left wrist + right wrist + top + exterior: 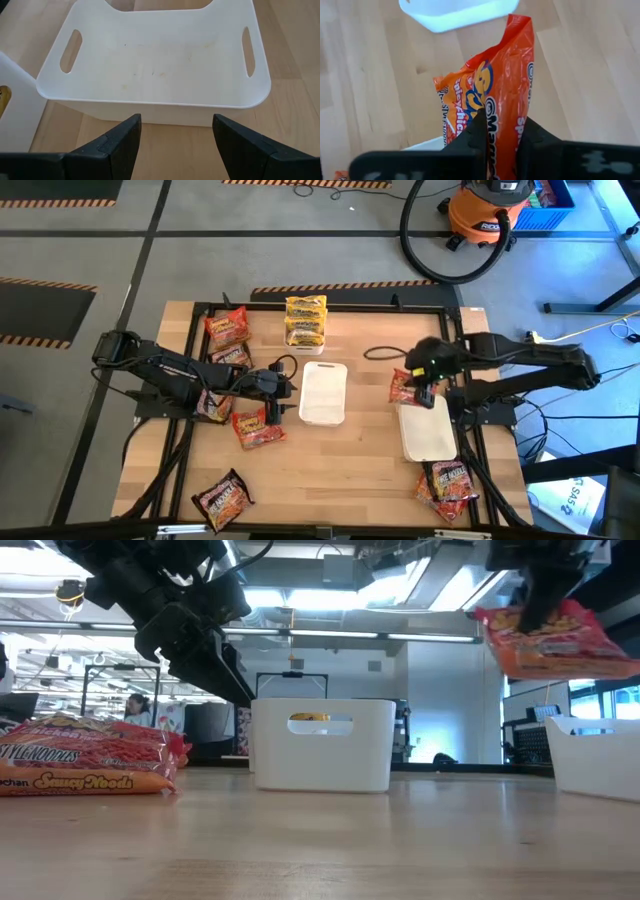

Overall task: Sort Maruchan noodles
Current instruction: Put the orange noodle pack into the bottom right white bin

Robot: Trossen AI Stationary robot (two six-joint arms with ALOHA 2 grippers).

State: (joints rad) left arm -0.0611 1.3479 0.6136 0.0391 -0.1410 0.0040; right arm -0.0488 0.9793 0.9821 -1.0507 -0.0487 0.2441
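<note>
Orange crinkly plastic is pinched between the fingers of my right tool (500, 131), which is clamped on one packet (495, 100) of the noodles and holds it in the air, right of centre in the high view, at the far end of the right tray (428, 435); I judge I carry it by its edge so it hangs free and can drop flat into that tray. My left tool (175, 137) stands with its fingers apart and nothing between them, just left of the centre tray (323, 392), whose bare white floor fills the left wrist view; I read that as waiting ready for the next pick. More packets lie on the table (340, 470): a yellow stack (305, 320) at the upper middle, red ones (227, 327) at the upper left, one (258, 428) just below my left tool, a dark one (222, 498) at the lower left, and a pile (450, 485) at the lower right. My left arm covers parts of the packets beneath it, so I cannot count them. From the low view the tray walls hide their contents, apart from a glimpse of yellow through a handle slot.
</note>
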